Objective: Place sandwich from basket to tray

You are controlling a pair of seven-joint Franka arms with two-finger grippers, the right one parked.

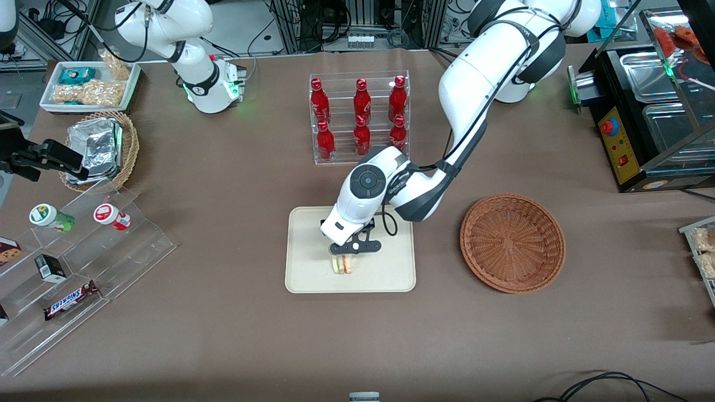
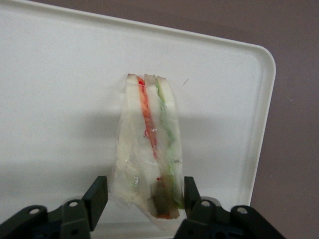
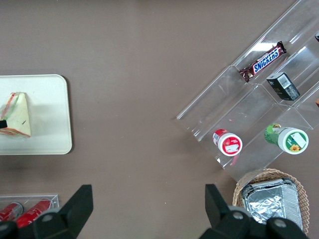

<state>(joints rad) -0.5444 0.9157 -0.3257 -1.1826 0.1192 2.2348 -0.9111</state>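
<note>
On the tray, near its camera-side edge: the sandwich (image 1: 342, 264) stands on the tray (image 1: 304, 268), bread slices upright, red and green filling showing edge-on.
Sandwich wrap: clear film, crinkled; a dark patch at the end between the fingers, cannot tell what it is.
Gripper: the gripper (image 1: 347, 255) hangs directly over the sandwich, pointing down at the tray.
Jaws: parted a little wider than the wedge; in the wrist view one finger (image 2: 96, 195) stands just clear of the wrap with a thin gap, the other finger (image 2: 190, 191) looks to be touching or nearly touching the bread, hard to say which. Not squeezing the sandwich as far as shows.
Tray: cream, rounded corners, low rim, flat on the brown worktop (image 1: 223, 335); nothing else on it but the sandwich.
Basket: the round reddish-brown basket (image 1: 512, 242) sits beside the tray toward the working arm's end, well apart from it, with nothing in it.
Bottle rack: clear rack of red bottles (image 1: 360, 115), farther from the front camera than the tray.
Parked arm's end: clear stepped shelf (image 1: 84, 262) with two small tubs, a dark box and a candy bar (image 1: 70, 300); a paler basket of foil packs (image 1: 100, 149) near it.
Working arm's end: black appliance (image 1: 651, 111) with metal pans.
</note>
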